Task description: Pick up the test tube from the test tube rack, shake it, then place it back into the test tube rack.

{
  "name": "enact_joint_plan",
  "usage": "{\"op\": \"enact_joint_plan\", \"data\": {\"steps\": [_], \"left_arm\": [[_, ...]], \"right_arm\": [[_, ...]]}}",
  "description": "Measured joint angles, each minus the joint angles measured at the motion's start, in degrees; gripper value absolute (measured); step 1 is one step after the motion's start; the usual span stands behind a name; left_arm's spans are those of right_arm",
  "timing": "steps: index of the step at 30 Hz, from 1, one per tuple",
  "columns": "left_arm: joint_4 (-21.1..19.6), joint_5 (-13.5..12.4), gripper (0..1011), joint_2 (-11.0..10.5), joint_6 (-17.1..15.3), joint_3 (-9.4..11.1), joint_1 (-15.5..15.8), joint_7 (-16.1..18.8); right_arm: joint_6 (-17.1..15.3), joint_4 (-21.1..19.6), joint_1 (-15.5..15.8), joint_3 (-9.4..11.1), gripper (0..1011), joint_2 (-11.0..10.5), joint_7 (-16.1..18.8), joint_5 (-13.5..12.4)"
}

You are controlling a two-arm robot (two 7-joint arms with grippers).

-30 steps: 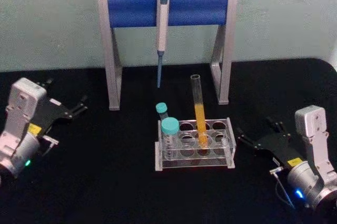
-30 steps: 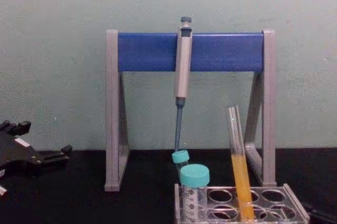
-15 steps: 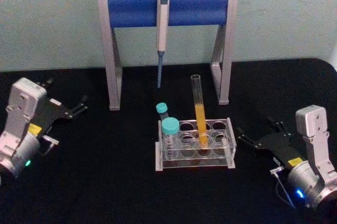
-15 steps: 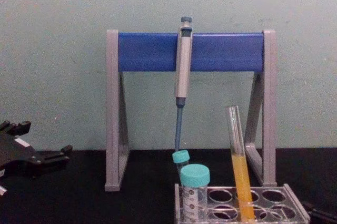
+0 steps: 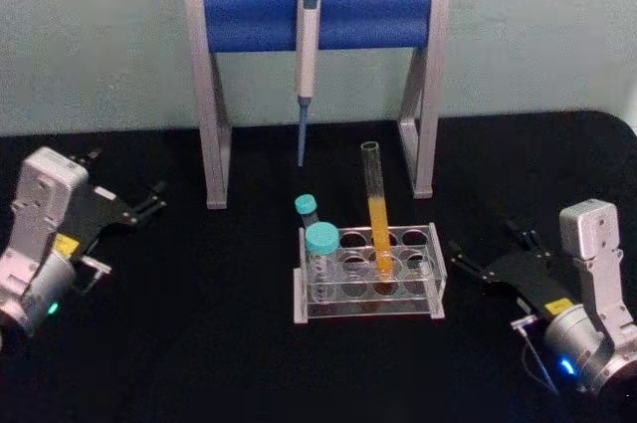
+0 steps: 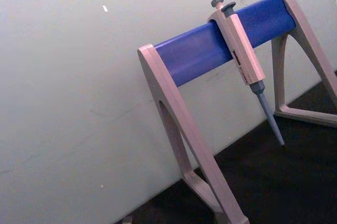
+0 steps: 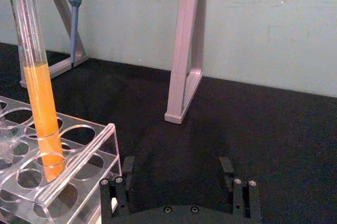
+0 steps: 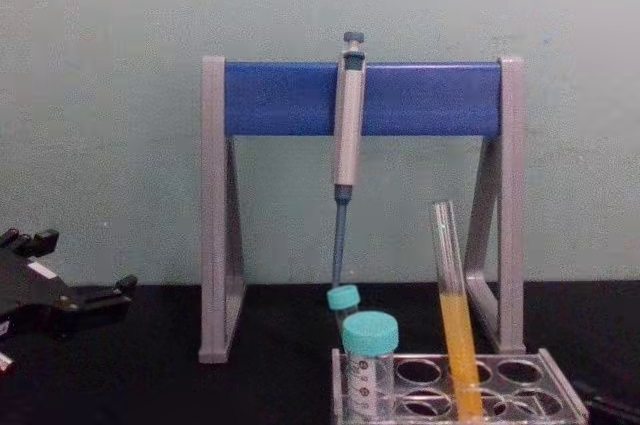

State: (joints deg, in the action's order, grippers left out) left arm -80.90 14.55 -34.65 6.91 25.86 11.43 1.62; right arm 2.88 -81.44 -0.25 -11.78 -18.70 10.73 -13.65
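Note:
The test tube, tall clear glass with orange-yellow liquid in its lower half, stands slightly tilted in a middle hole of the clear test tube rack. The right wrist view has the test tube and the rack close by on the left. My right gripper rests low on the table just right of the rack, open and empty, apart from it; its fingers are spread wide. At the table's far left my left gripper is parked, open, also visible as the left gripper in the chest view.
A grey-and-blue pipette stand stands behind the rack with a pipette hanging from its bar. Two teal-capped tubes sit in the rack's left end. Black tabletop lies open between the rack and each arm.

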Motion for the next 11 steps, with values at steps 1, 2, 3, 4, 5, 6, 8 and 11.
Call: {"op": "enact_joint_plan", "data": {"steps": [1,2,3,4,5,6,8,11], "left_arm": [[0.0,0.0,1001,0.0,0.0,0.0,0.0,0.0],[0.0,0.0,1001,0.0,0.0,0.0,0.0,0.0],[0.0,0.0,1002,0.0,0.0,0.0,0.0,0.0],[0.0,0.0,1001,0.0,0.0,0.0,0.0,0.0],[0.0,0.0,1002,0.0,0.0,0.0,0.0,0.0],[0.0,0.0,1001,0.0,0.0,0.0,0.0,0.0],[0.0,0.0,1001,0.0,0.0,0.0,0.0,0.0],[0.0,0.0,1001,0.0,0.0,0.0,0.0,0.0]], "right_arm": [[0.0,0.0,0.0,0.0,1000,0.0,0.0,-0.01],[0.0,-0.02,0.0,0.0,1000,0.0,0.0,-0.01],[0.0,-0.02,0.0,0.0,1000,-0.01,0.0,-0.02],[0.0,-0.03,0.0,0.0,1000,0.0,0.0,-0.02],[0.0,-0.03,0.0,0.0,1000,0.0,0.0,-0.03],[0.0,-0.03,0.0,0.0,1000,0.0,0.0,-0.03],[0.0,-0.03,0.0,0.0,1000,-0.01,0.0,-0.04],[0.0,-0.03,0.0,0.0,1000,-0.01,0.0,-0.04]]}}
